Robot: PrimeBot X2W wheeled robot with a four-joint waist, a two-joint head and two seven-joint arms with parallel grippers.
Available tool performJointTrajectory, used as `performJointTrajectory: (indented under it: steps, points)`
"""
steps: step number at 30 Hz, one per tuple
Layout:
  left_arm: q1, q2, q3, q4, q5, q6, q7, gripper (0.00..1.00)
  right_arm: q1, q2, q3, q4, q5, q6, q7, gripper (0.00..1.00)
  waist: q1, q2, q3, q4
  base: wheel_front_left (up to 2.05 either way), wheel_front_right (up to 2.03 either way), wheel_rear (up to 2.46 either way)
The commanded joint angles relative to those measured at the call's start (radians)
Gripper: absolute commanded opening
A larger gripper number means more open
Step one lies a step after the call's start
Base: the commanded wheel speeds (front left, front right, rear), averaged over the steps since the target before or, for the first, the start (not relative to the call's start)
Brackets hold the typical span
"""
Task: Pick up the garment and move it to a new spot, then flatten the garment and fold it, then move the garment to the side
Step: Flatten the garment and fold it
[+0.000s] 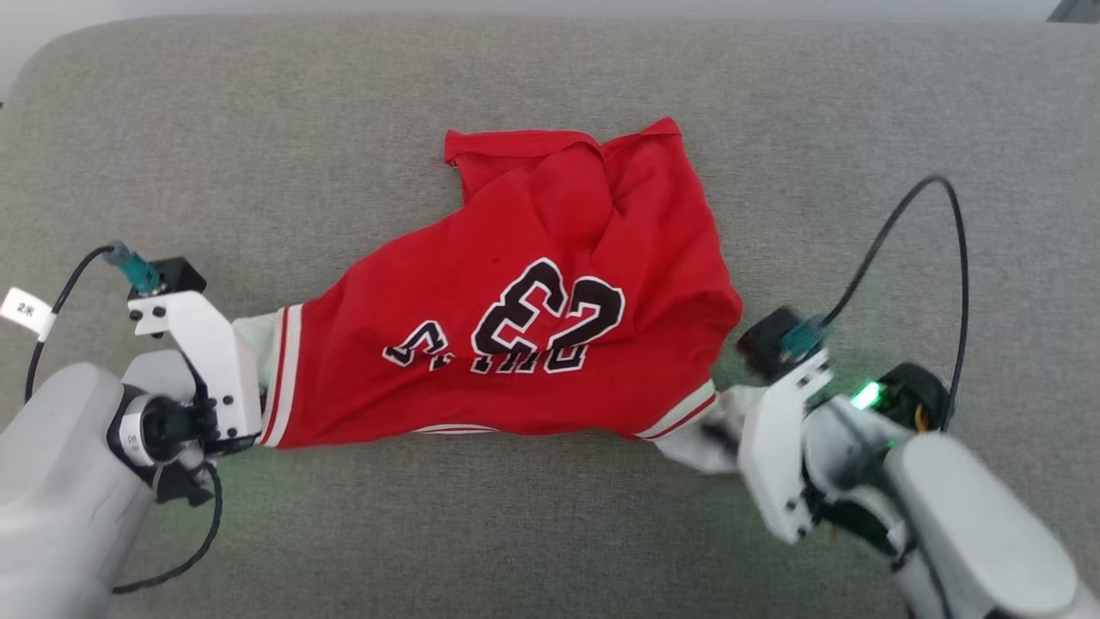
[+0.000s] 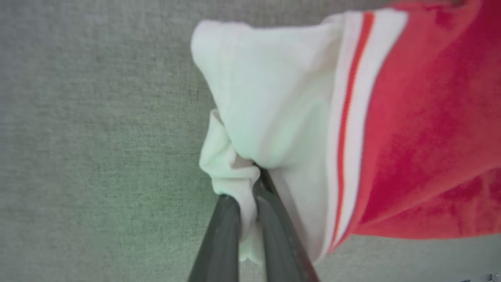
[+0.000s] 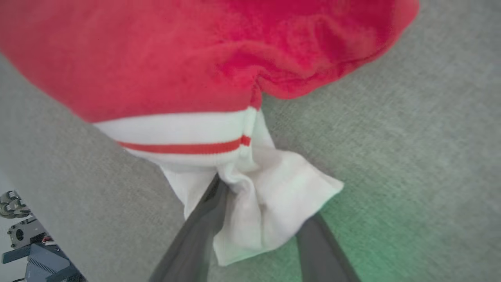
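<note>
Left gripper [image 2: 244,186]: clenched on a bunched fold of white sleeve cloth at the garment's [image 1: 533,258] left end, with cloth pinched between both dark fingers. Right gripper [image 3: 266,199]: closing, not yet gripping. Its fingers stand apart and straddle the white sleeve at the garment's right end. One finger touches the cloth edge and the other is clear of it.

Grey upholstered surface [image 1: 258,129]: lies beneath the garment and extends beyond it on all sides.

Garment: crumpled, not flat, and stretched between the two grippers. Its far portion is folded and heaped over the red body. The number "23" faces up and reads inverted from the head view. The lettering below it is partly lost in a crease. Striped red-and-white trim borders both sleeves.

Machinery [image 3: 23,235]: seen in the right wrist view beyond the surface's edge, well apart from the garment.

Black cable [image 1: 945,223]: arcs above the surface to the right of the garment, clear of the cloth. A second cable [image 1: 60,297] with a white tag [image 1: 26,311] loops to the left of the garment.

Green indicator light [image 1: 866,395]: lit on the right wrist, just beside the garment's right sleeve.
</note>
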Motion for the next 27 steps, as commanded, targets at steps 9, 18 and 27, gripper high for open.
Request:
performJointTrajectory:
  steps: [9,18,27]
  points:
    - [-0.091,-0.008,0.039,-0.012,-0.017,0.012,-0.013,0.00,-0.115,-0.040,-0.103,0.057,0.128,-0.001,-0.048,0.00,0.0000,-0.0001,-0.064,0.008,0.00,0.00,0.00]
    - [-0.226,0.022,0.078,-0.183,0.009,0.043,-0.021,0.00,-0.259,-0.087,-0.193,-0.025,0.190,-0.001,-0.012,0.00,0.0000,-0.0001,-0.139,-0.001,0.00,0.00,0.00]
    - [-0.358,0.020,0.104,-0.233,0.035,0.060,-0.045,0.00,-0.441,-0.076,-0.221,-0.025,0.216,-0.001,0.008,0.00,0.0000,-0.0001,-0.193,-0.031,0.00,0.00,0.00]
